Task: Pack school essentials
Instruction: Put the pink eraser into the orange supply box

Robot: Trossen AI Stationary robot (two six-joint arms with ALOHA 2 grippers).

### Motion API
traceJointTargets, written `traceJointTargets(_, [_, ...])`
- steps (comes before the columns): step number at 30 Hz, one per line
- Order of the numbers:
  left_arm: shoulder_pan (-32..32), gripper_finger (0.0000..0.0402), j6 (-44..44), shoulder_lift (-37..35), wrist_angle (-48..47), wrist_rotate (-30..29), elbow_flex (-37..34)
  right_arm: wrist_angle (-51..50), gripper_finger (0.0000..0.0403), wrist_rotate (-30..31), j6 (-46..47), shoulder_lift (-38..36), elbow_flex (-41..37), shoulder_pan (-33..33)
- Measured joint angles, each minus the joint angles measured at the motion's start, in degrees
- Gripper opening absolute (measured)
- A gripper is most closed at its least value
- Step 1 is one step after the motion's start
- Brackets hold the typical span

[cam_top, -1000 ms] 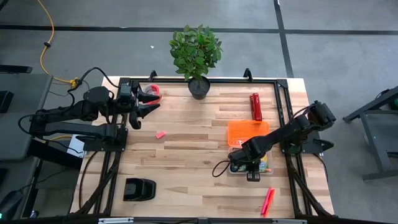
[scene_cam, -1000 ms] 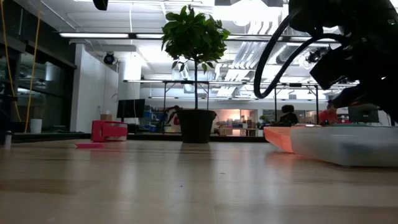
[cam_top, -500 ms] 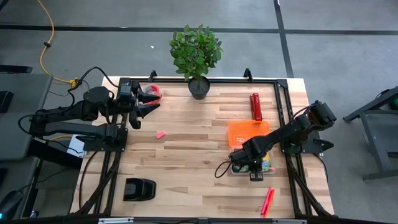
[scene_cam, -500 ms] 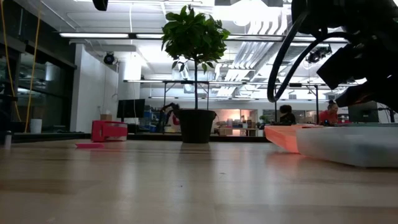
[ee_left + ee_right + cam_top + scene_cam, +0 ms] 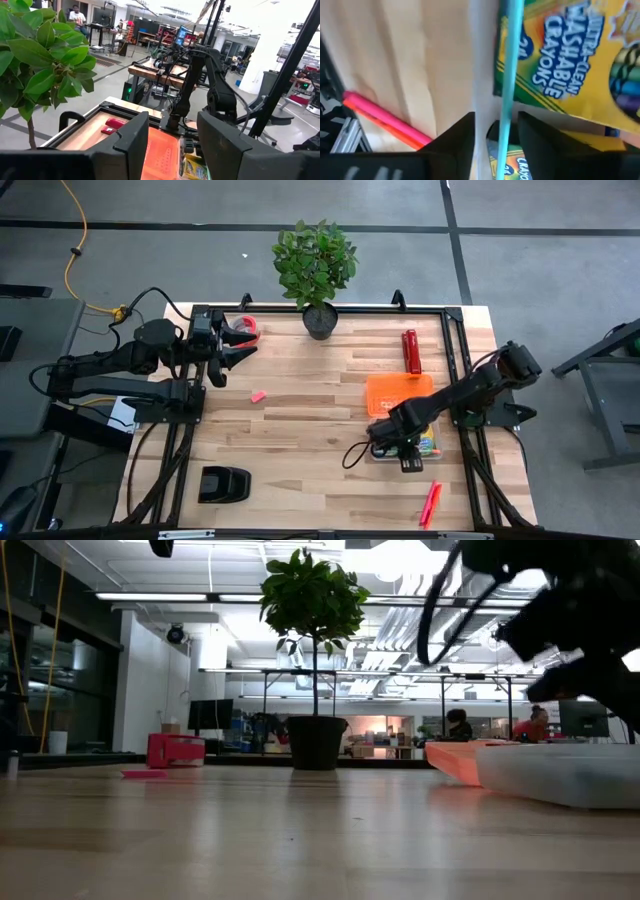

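Observation:
My right gripper (image 5: 495, 120) stands open, pointing down into the clear box (image 5: 432, 454) at the table's right. A thin blue pen (image 5: 509, 70) runs between its two fingers without touching either. The pen lies on a yellow-and-green crayon box (image 5: 560, 65); a second crayon box (image 5: 515, 165) shows beneath it. In the high view this gripper (image 5: 400, 448) hides most of what is in the box. A tiny pink eraser (image 5: 258, 395) lies mid-table on the left. Pink markers (image 5: 430, 503) lie near the front edge. My left gripper (image 5: 172, 145) waits open by the far left corner.
An orange lid (image 5: 398, 393) leans at the clear box's far side. A red stapler (image 5: 410, 352) lies beyond it. A potted plant (image 5: 316, 265) stands at the far edge, a red tape roll (image 5: 250, 331) sits by my left gripper, and a black object (image 5: 223, 484) at front left.
My right gripper has shifted slightly over the clear box, and its cable loop has swung with it. In the low view the box has slid a little toward the picture's right. My left arm has kept still.

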Motion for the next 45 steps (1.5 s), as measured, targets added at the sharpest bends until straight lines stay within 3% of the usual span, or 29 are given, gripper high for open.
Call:
traceJointTargets(5, [0.02,0.0158,0.01,0.0,0.0,0.0,0.0,-2.04,0.0182,0.05,-1.56,-3.75,1.9,0.0])
traceJointTargets(11, [0.0,0.0158,0.01,0.0,0.03,0.02,0.0,1.25,0.0186,2.79,2.56,-13.62,1.92,-2.67])
traceJointTargets(16, [0.0,0.0158,0.01,-0.02,1.75,0.02,0.0,18.98,0.0175,18.21,7.23,-24.17,1.9,-6.71])
traceJointTargets(20, [0.0,0.0158,0.01,-0.02,2.33,0.02,0.0,31.06,0.0168,30.33,4.15,-29.83,1.9,-10.19])
traceJointTargets(24, [0.0,0.0158,0.01,0.0,2.32,0.16,0.0,38.07,0.0165,35.51,-2.42,-32.75,1.9,-13.24])
traceJointTargets(28, [0.0,0.0158,0.01,0.0,2.31,1.74,0.0,43.41,0.0165,35.56,-6.55,-33.15,1.52,-15.41])
traceJointTargets(35, [0.0,0.0158,0.01,0.0,2.6,3.52,0.0,60.57,0.0165,32.44,-7.86,-32.87,-5.61,-17.77])
traceJointTargets(45, [0.0,0.0158,0.01,0.0,2.6,3.19,0.0,62.02,0.0165,31.42,-7.73,-32.9,-6.12,-18.05])
